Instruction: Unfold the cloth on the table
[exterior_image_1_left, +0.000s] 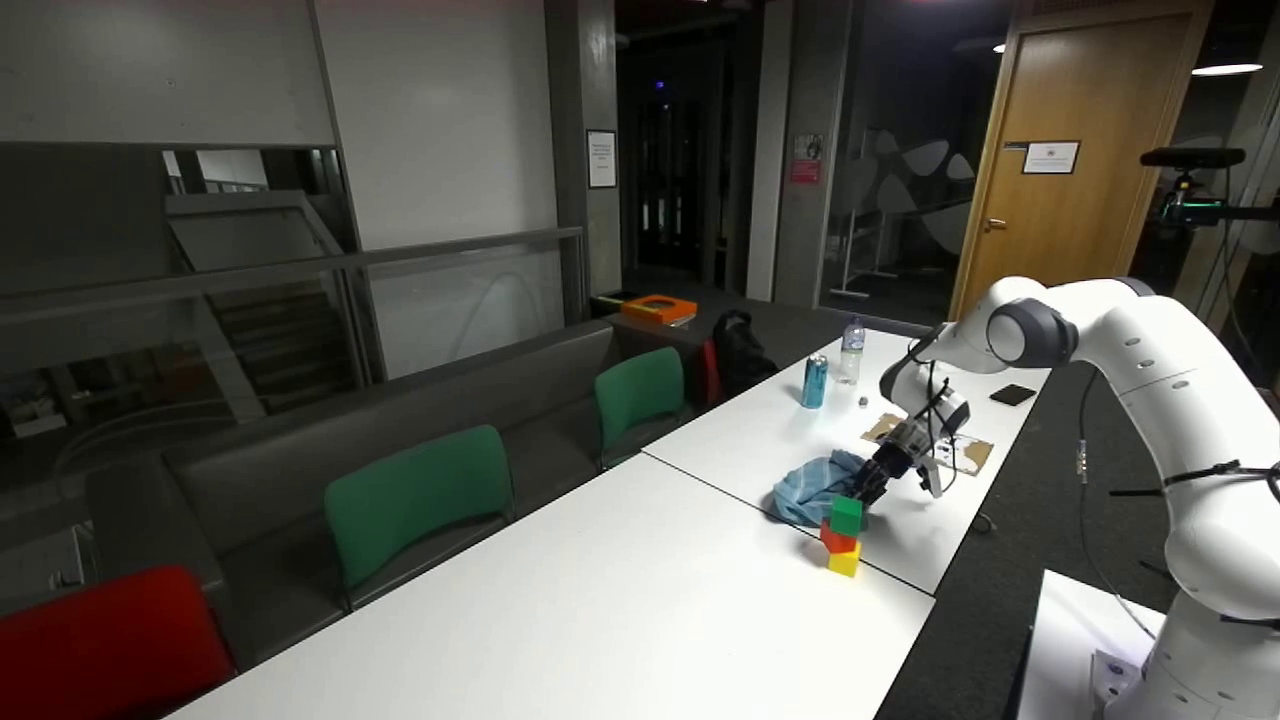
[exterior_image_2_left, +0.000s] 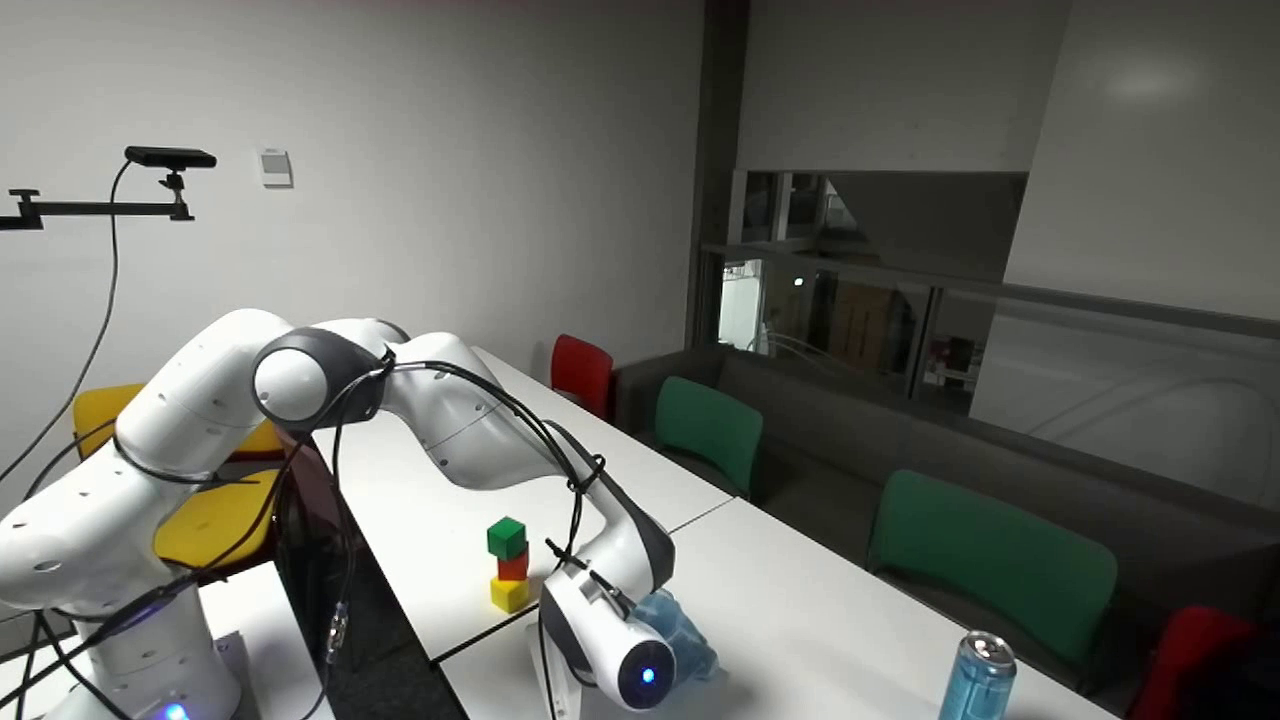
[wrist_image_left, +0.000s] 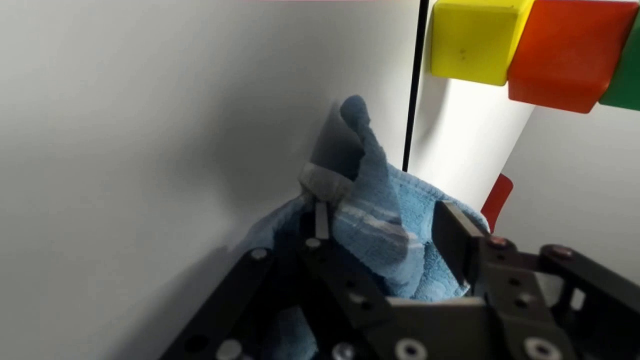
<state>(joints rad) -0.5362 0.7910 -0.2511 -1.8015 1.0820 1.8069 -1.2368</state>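
A crumpled blue cloth (exterior_image_1_left: 815, 488) with pale stripes lies on the white table (exterior_image_1_left: 560, 590) near the seam, heaped and folded over itself. It also shows in an exterior view (exterior_image_2_left: 682, 640), partly behind the arm. In the wrist view the cloth (wrist_image_left: 370, 200) has a raised fold standing up between and beyond the fingers. My gripper (wrist_image_left: 387, 220) is open, its fingers wide apart, low at the cloth. Cloth shows between the fingers and outside the left-hand finger. Whether the fingers touch it I cannot tell. In an exterior view my gripper (exterior_image_1_left: 865, 488) is at the cloth's edge.
A stack of a green block (exterior_image_1_left: 846, 516), a red block (exterior_image_1_left: 836, 540) and a yellow block (exterior_image_1_left: 844, 560) stands close beside the gripper. A blue can (exterior_image_1_left: 814, 382), a bottle (exterior_image_1_left: 851, 352), cardboard (exterior_image_1_left: 972, 455) and a dark flat object (exterior_image_1_left: 1012, 394) are farther along the table.
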